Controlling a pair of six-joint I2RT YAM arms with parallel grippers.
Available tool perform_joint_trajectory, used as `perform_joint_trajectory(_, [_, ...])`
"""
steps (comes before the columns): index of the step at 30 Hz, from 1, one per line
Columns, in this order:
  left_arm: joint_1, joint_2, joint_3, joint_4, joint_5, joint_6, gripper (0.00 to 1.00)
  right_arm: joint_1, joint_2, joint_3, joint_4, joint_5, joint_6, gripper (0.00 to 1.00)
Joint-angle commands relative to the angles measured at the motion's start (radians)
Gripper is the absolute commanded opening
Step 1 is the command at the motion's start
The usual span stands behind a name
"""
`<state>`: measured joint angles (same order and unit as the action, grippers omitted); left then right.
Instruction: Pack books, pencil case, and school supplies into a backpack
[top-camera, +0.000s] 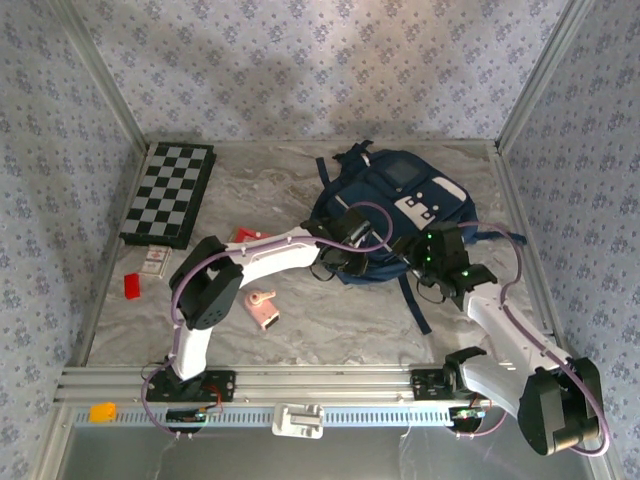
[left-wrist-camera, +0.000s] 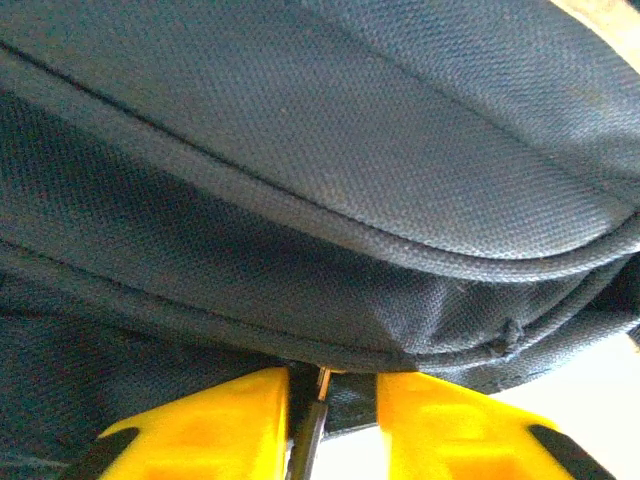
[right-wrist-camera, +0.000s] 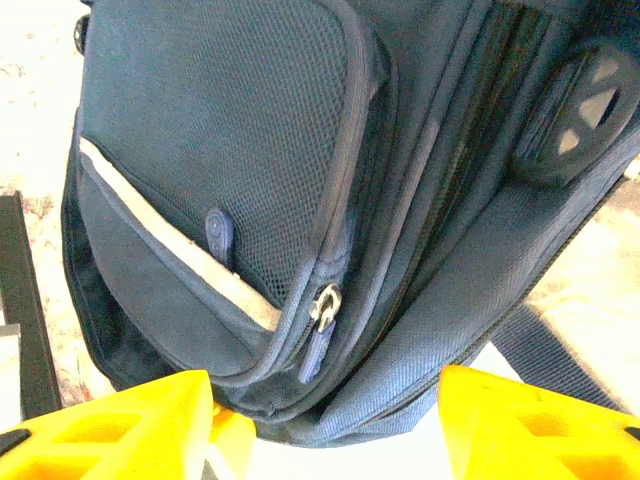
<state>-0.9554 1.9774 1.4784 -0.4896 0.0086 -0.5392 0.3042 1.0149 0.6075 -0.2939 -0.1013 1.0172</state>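
The navy backpack lies flat at the back centre of the table, its white-grey patches facing up. My left gripper is at its near left edge. In the left wrist view its yellow fingers stand a little apart, open, with a dark zip pull and the fabric hem loose between them. My right gripper is at the near right edge. It is open wide, with its fingers either side of the backpack corner, not pinching it. The red pencil case peeks out behind the left arm. The pink gadget lies near the front. The books are out of view.
A checkered board lies at the back left. A small pale-and-red pack and a tiny red block sit near the left wall. A dark strap trails from the backpack toward the front rail.
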Motion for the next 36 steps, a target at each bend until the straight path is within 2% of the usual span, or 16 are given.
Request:
perform_joint_trajectory(1, [0.010, 0.032, -0.004, 0.019, -0.021, 0.017, 0.16, 0.033, 0.025, 0.017, -0.008, 0.034, 0.049, 0.62])
perform_joint_trajectory(5, [0.010, 0.022, 0.004, -0.002, -0.009, 0.041, 0.11, 0.059, 0.057, 0.016, 0.036, 0.035, 0.125, 0.63])
perform_joint_trajectory(10, [0.010, 0.025, -0.008, -0.046, -0.037, 0.064, 0.19, 0.073, 0.124, 0.054, 0.068, 0.042, 0.160, 0.65])
perform_joint_trajectory(13, [0.009, 0.042, -0.008, -0.056, -0.047, 0.064, 0.19, 0.086, 0.151, 0.065, 0.085, 0.068, 0.175, 0.65])
perform_joint_trajectory(20, [0.004, 0.044, 0.037, -0.073, -0.026, 0.092, 0.00, 0.099, 0.194, 0.049, 0.143, 0.115, 0.221, 0.65])
perform_joint_trajectory(25, [0.008, -0.025, 0.047, -0.104, -0.046, 0.093, 0.00, 0.074, 0.265, 0.059, 0.182, 0.083, 0.185, 0.61])
perform_joint_trajectory(27, [0.002, -0.076, -0.026, -0.059, -0.067, 0.088, 0.00, 0.056, 0.287, 0.064, 0.187, 0.076, 0.166, 0.60])
perform_joint_trajectory(28, [-0.003, -0.100, -0.069, -0.035, -0.081, 0.062, 0.00, 0.047, 0.295, 0.064, 0.197, 0.070, 0.153, 0.58])
perform_joint_trajectory(31, [-0.019, -0.156, -0.159, 0.048, -0.036, 0.044, 0.00, 0.003, 0.313, 0.091, 0.169, 0.066, 0.088, 0.43])
perform_joint_trajectory(36, [-0.078, -0.162, -0.102, -0.039, -0.061, 0.028, 0.00, -0.092, 0.299, 0.124, 0.113, 0.035, -0.004, 0.20])
